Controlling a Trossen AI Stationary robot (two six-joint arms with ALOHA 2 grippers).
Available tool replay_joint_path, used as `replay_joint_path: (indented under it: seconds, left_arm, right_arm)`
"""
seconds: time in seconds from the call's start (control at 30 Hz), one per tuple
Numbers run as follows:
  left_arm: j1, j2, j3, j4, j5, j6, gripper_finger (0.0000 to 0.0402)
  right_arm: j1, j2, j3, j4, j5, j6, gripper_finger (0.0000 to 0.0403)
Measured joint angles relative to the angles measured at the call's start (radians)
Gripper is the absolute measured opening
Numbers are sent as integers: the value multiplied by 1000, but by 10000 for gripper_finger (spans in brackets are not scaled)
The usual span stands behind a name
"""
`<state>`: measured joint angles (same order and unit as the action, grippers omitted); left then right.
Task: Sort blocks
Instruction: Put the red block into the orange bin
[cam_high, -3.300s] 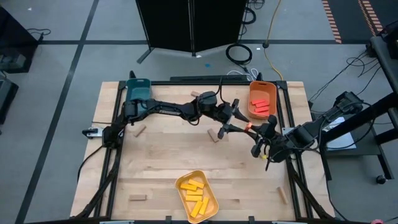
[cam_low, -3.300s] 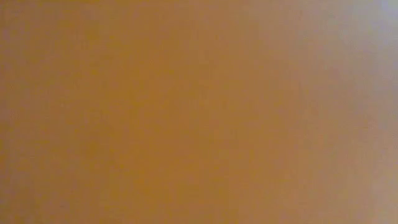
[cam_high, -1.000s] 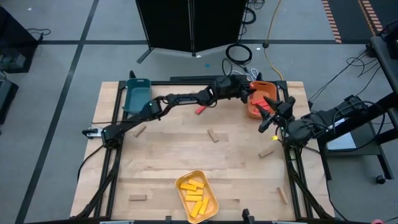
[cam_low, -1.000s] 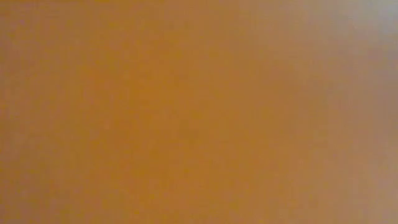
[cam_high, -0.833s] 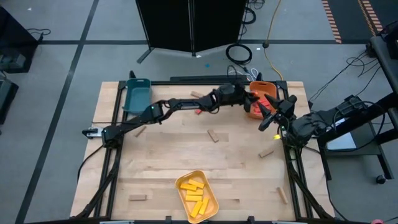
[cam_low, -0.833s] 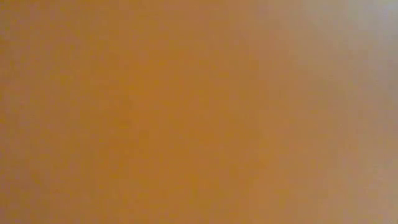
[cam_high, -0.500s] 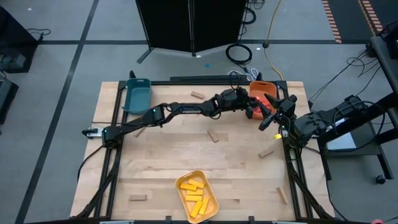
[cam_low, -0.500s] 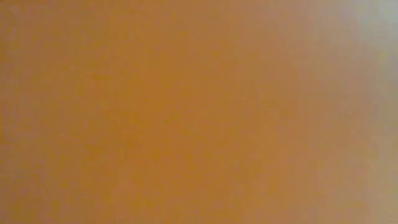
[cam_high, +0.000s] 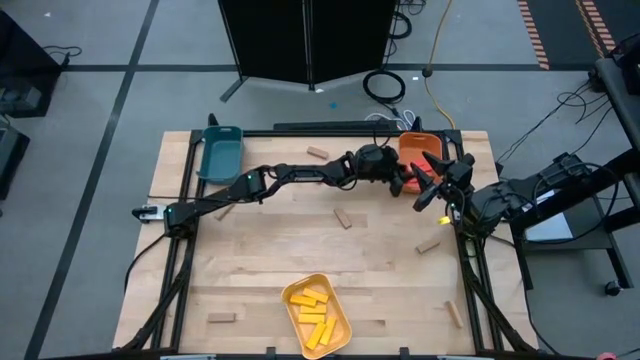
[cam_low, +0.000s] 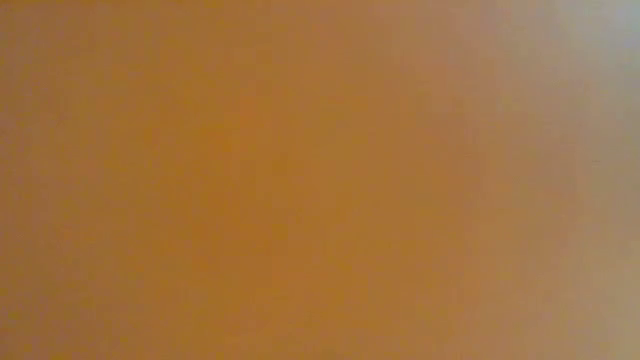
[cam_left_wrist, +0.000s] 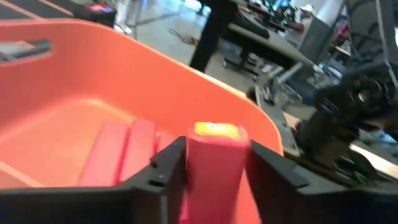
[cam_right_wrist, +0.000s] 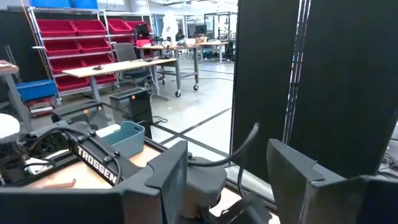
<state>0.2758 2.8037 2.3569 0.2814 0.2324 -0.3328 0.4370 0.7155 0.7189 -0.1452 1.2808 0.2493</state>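
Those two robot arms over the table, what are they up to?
They are sorting small blocks by colour into trays. The left gripper is over the orange tray, with a red block between its fingers and other red blocks already inside. The right gripper waits open beside that tray. Yellow blocks fill the yellow tray. Several plain wooden blocks lie loose on the table, and the teal tray looks empty.

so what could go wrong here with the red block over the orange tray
The red block sits between the left gripper's fingers above the orange tray, close to its near wall; released here, it might clip the rim and tumble onto the table. The right gripper hovers open beside the same tray, so the arms could bump.
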Motion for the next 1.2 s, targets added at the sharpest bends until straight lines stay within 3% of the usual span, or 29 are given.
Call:
replay_joint_path:
  seconds: [0.17, 0.47, 0.57, 0.67, 0.83, 0.93, 1.03, 1.2]
  left_arm:
    - [11, -18, -1, -62, 41, 0, 201]
    - [53, -130, -1, -105, 134, 105, 208]
    - [63, -197, -1, -285, 227, 244, 208]
    - [64, -272, -1, -561, 242, 422, 208]
    - [64, -366, -1, -1016, 82, 622, 209]
    - [83, -387, -1, -1253, -5, 659, 209]
    - [123, -386, -17, -1425, 11, 655, 206]
    - [194, -395, -127, -1488, 62, 590, 198]
  right_arm:
    - [0, 6, 0, -1, 0, -3, 161]
    - [0, 5, 0, -4, -5, -7, 161]
    - [5, 5, 0, -6, -79, -7, 161]
    - [13, 6, 0, -21, -212, -1, 161]
    - [19, 7, 0, -69, -385, 39, 161]
    - [19, 16, 0, -143, -424, 91, 161]
    - [19, 29, 0, -241, -422, 157, 161]
    - [14, 42, 0, -386, -419, 291, 161]
